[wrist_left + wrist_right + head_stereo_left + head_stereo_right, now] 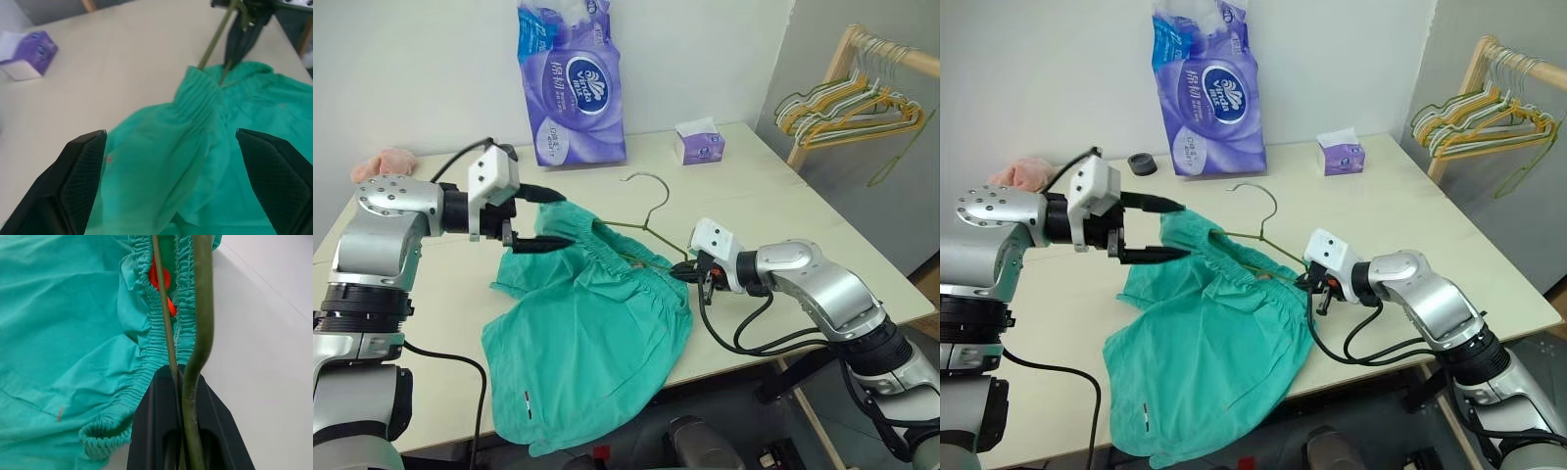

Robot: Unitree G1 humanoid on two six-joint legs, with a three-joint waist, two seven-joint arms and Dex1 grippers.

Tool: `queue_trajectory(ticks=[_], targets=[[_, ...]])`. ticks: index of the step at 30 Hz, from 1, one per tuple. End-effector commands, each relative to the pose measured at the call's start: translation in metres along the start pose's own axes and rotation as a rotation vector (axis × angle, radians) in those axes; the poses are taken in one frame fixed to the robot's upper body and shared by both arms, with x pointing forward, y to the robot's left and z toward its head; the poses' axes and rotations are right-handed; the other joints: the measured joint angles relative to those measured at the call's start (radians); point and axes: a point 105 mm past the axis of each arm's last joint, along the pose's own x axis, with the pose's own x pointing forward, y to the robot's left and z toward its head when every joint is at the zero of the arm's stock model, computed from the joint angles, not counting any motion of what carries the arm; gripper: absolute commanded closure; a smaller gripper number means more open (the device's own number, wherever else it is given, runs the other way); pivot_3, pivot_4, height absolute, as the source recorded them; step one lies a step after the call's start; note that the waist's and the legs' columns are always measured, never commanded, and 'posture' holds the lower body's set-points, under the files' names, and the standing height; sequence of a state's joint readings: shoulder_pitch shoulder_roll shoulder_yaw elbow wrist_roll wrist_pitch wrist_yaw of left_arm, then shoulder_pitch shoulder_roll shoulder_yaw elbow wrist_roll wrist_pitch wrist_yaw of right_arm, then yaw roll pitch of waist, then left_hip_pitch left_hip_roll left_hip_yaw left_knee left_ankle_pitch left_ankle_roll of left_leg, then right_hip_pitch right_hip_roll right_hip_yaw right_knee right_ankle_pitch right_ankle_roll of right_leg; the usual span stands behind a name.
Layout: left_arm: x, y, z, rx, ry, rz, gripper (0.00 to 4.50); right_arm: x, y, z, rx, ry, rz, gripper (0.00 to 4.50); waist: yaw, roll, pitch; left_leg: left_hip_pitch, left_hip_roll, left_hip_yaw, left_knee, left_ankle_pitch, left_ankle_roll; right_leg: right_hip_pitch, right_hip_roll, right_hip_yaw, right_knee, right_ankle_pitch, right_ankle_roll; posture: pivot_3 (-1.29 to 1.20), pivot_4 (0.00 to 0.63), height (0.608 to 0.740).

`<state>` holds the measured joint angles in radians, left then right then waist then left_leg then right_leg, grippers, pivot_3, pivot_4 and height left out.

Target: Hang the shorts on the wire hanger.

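desk (773, 186): pale — shorts (597, 333), tissue pack (570, 83), tissue box (699, 143), pink cloth (384, 164), black cap (1142, 164) on it

Head stereo pair: high, facing down over table (431, 411). Wrist cameras: close, both on shorts (205, 161).

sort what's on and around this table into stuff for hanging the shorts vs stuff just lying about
For the job:
shorts
wire hanger
right gripper, shut on the hanger
left gripper, open over the shorts

Lying about:
tissue pack
tissue box
pink cloth
rack of hangers
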<state>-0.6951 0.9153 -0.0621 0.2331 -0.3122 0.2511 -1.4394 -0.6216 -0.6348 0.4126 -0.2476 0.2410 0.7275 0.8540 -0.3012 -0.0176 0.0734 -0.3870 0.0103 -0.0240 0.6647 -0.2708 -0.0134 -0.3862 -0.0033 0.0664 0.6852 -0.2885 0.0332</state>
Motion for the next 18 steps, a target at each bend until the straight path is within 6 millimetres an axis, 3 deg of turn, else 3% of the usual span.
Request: queue_trajectory(ticks=[1,11,14,18], targets=[[0.003,0.000,-0.009,0.074,0.066,-0.005,0.03,-0.007,0.001,0.025,-0.135,-0.057,-0.007,4.50,-0.003,0.000,0.000,0.000,0.000,0.000,0.000,0.000,0.000,0.000,0.000,0.000,0.000,0.000,0.000,-0.30,0.004,0.740],[0.019,-0.007,-0.019,0.080,0.074,-0.051,0.03,-0.007,0.003,0.033,-0.188,-0.086,-0.004,4.50,-0.004,-0.001,0.000,0.000,0.000,-0.001,0.001,0.000,0.000,0.000,0.000,-0.001,0.002,0.000,0.000,-0.30,0.010,0.740],[0.022,-0.012,-0.017,0.058,0.046,-0.076,0.59,-0.006,0.005,0.036,-0.210,-0.093,0.001,4.50,-0.005,-0.001,0.000,0.000,0.000,-0.001,0.001,0.000,0.000,0.000,0.000,-0.001,0.002,0.000,0.000,-0.31,0.011,0.740],[0.024,-0.015,-0.016,0.041,0.037,-0.082,1.75,-0.006,0.006,0.036,-0.234,-0.097,0.002,4.50,-0.006,-0.001,0.000,0.000,0.000,-0.001,0.001,0.000,0.000,0.000,0.000,-0.001,0.003,0.000,0.000,-0.31,0.011,0.740]])
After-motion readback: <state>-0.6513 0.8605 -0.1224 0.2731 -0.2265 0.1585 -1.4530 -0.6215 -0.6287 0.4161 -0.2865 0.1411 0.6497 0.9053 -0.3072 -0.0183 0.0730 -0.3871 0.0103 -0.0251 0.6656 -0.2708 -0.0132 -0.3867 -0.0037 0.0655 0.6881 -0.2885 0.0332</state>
